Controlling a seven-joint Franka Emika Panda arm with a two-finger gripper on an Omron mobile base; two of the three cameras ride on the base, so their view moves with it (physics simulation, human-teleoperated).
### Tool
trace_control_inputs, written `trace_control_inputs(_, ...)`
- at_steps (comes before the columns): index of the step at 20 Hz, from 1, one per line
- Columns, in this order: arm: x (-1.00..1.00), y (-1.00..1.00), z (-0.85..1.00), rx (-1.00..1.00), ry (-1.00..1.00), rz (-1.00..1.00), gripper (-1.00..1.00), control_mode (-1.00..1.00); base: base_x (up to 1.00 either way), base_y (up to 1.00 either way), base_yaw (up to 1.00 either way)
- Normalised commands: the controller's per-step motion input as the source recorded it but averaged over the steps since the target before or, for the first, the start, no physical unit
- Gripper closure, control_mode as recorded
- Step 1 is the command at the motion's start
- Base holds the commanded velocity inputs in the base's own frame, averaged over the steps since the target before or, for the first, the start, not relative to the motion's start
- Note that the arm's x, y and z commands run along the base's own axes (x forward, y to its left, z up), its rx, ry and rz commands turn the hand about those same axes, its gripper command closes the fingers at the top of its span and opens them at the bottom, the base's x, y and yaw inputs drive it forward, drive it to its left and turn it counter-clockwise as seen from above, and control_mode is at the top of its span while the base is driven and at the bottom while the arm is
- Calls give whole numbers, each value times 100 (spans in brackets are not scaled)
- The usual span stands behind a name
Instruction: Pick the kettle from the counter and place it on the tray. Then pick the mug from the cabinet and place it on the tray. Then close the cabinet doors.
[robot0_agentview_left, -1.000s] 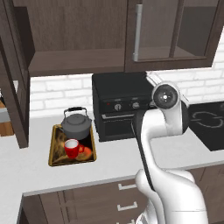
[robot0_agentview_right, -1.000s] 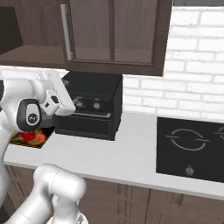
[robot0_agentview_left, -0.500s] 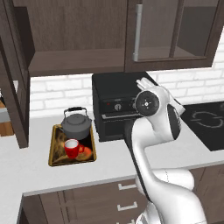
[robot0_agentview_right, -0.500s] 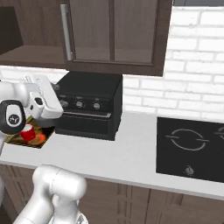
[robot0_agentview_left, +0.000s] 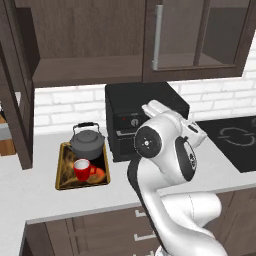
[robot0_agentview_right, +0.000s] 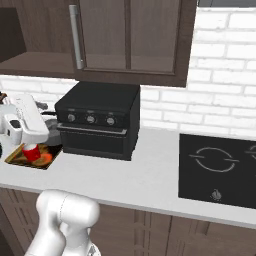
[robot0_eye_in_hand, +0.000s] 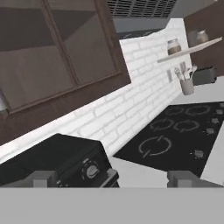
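- gripper (robot0_eye_in_hand: 112, 178) is showing as two small dark finger tips set well apart at the bottom of the hand view, so it is standing spread and carrying nothing; it is looking past the black countertop oven (robot0_eye_in_hand: 57, 164) toward the black hob (robot0_eye_in_hand: 175, 133) and the brick wall.
- squat dark grey metal kettle (robot0_agentview_left: 87, 143) is sitting on the flat gold-rimmed tray (robot0_agentview_left: 64, 182), and the small bright red mug (robot0_agentview_left: 83, 169) is standing just in front of it on the same tray, on the pale grey-white surface (robot0_agentview_left: 45, 200) left of the oven.
- both placing steps are looking finished, so the step in hand is judged to be closing the dark brown glass-paned cabinet doors.
- right-hand door with its long grey bar handle (robot0_agentview_left: 157, 37) is sitting flush over the dark brown wall cabinet (robot0_agentview_left: 90, 70); the left door (robot0_agentview_left: 15, 100) is swinging out wide at the left edge of the left base view, leaving the shelf bare.
- to do it well, the white arm (robot0_agentview_left: 165, 155) is needing to rise and swing left, reaching the outer face of the open door.
- pushing near the free edge, far from the hinge, is giving the easiest swing.
- keeping the elbow high is helping to avoid the kettle handle and the mug below.
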Motion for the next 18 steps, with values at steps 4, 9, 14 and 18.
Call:
trace_control_inputs(4, -39, 74, 0, -28, -1, 0, -100, -100, 0, 0, 0)
trace_control_inputs(9, -41, 79, 22, -29, -2, -5, -100, -100, 0, 0, 0)
trace_control_inputs(14, -22, 34, -14, -19, -1, -1, -100, -100, 0, 0, 0)
trace_control_inputs(18, -16, 16, -9, -11, -8, -5, -100, -100, 0, 0, 0)
